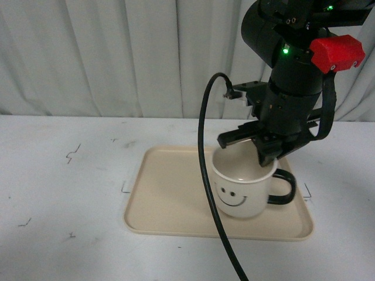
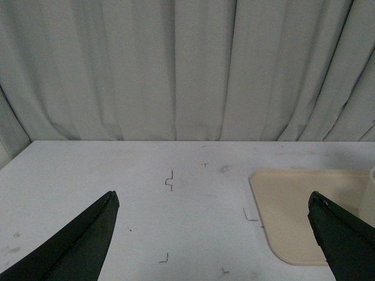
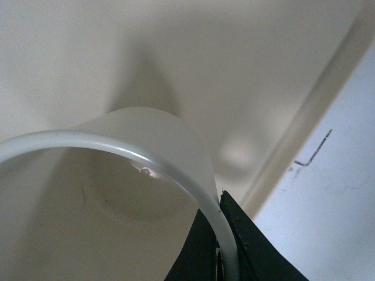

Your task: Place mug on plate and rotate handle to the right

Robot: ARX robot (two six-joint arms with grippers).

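White table, mug on plate, far rim hidden behind right hand

No words, brands or numbers could be read; the only sign seen was a black smiley face drawn on the mug, while small dark marks on the desk could not be made out.

Black arm, seemingly plastic red cap, cable
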